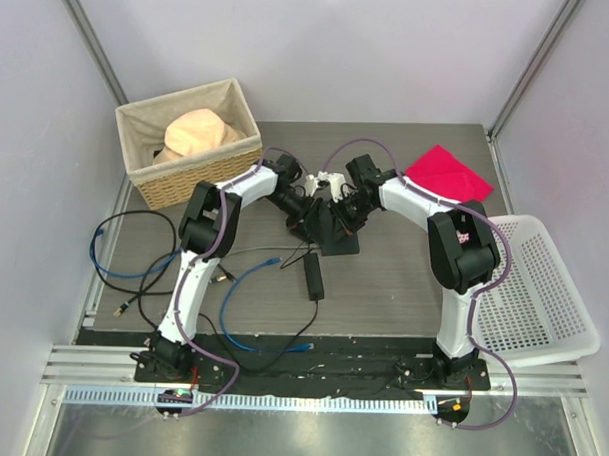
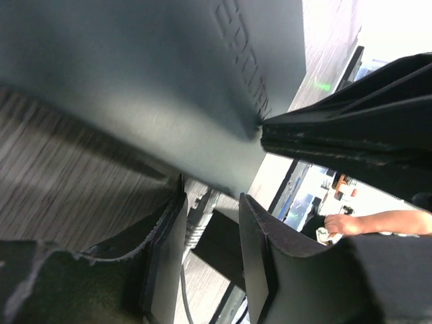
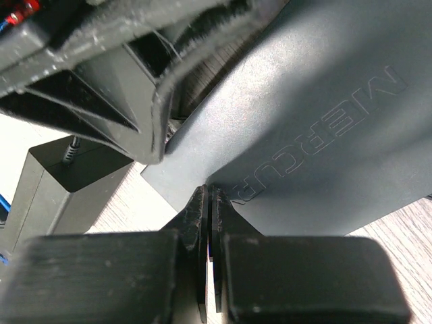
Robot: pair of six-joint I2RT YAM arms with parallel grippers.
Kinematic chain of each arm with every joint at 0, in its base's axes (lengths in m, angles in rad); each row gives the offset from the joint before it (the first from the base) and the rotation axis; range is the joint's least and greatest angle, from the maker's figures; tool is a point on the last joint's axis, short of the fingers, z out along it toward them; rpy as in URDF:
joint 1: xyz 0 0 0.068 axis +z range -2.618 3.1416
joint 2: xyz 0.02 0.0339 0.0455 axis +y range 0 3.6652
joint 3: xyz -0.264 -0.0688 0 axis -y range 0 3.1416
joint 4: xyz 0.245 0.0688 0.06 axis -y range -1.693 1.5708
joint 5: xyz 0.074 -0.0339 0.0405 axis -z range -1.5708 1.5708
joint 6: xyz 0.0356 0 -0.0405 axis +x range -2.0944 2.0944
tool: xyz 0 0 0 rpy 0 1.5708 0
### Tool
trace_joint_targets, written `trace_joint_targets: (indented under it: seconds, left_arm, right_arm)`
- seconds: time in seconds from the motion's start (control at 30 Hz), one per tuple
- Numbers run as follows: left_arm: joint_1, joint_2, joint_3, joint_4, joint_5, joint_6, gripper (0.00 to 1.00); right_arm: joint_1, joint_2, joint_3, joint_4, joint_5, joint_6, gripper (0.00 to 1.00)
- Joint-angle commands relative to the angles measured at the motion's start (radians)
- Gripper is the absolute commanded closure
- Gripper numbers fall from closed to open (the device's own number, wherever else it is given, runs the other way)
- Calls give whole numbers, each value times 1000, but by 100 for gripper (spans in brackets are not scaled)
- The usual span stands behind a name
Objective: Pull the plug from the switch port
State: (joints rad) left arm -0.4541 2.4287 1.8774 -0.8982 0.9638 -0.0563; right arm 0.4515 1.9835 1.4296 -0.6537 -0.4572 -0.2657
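The switch (image 1: 331, 232), a flat matte-black box with raised lettering, lies at the table's middle and fills the top of the left wrist view (image 2: 155, 74). A pale grey plug (image 2: 196, 226) sits in a port on its edge, its cable (image 2: 183, 290) trailing toward the camera. My left gripper (image 2: 210, 199) stands open around this plug, which is close to the left finger (image 2: 162, 256) and apart from the right one. My right gripper (image 3: 209, 199) is shut, with its tips pressed against the switch's lettered face (image 3: 317, 115). From the top view both grippers (image 1: 307, 200) (image 1: 337, 204) meet over the switch.
A narrow black adapter brick (image 1: 313, 276) lies just in front of the switch. Blue and black cables (image 1: 133, 257) loop at the front left. A wicker basket (image 1: 146, 177) with beige cloth stands at back left, a red cloth (image 1: 446, 173) at back right, a white basket (image 1: 542, 296) at right.
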Motion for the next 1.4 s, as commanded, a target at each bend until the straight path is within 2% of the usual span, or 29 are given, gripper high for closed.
trace_joint_targets:
  seconds: [0.0, 0.07, 0.2, 0.33, 0.43, 0.67, 0.87, 1.13, 1.27, 1.37]
  left_arm:
    - [-35, 35, -17, 102, -85, -16, 57]
    - [-37, 38, -23, 110, -83, -23, 57]
    - [-37, 35, -66, 125, -54, -25, 65]
    - [-28, 24, -95, 122, 77, 38, 67]
    - [-29, 27, -96, 111, 88, 90, 69]
    - [-32, 18, -119, 82, 119, 219, 63]
    - [-34, 24, -130, 53, 113, 280, 69]
    - [-28, 41, -109, -34, 193, 422, 66]
    - [-24, 58, -78, -134, 201, 521, 64]
    - [-26, 59, -83, -134, 175, 544, 64]
  right_arm:
    - [1, 61, -52, 0, 89, -7, 99]
    - [1, 61, -64, 5, 86, -3, 99]
    - [0, 57, -89, 15, 78, 11, 99]
    - [0, 57, -92, 19, 77, 16, 99]
    - [1, 55, -90, 20, 87, 11, 99]
    - [1, 55, -100, 26, 95, 10, 99]
    - [1, 66, -98, 29, 94, 13, 99]
    - [1, 80, -81, 23, 98, 14, 99]
    - [3, 86, -78, 20, 97, 14, 99]
    - [6, 89, -77, 17, 97, 14, 99]
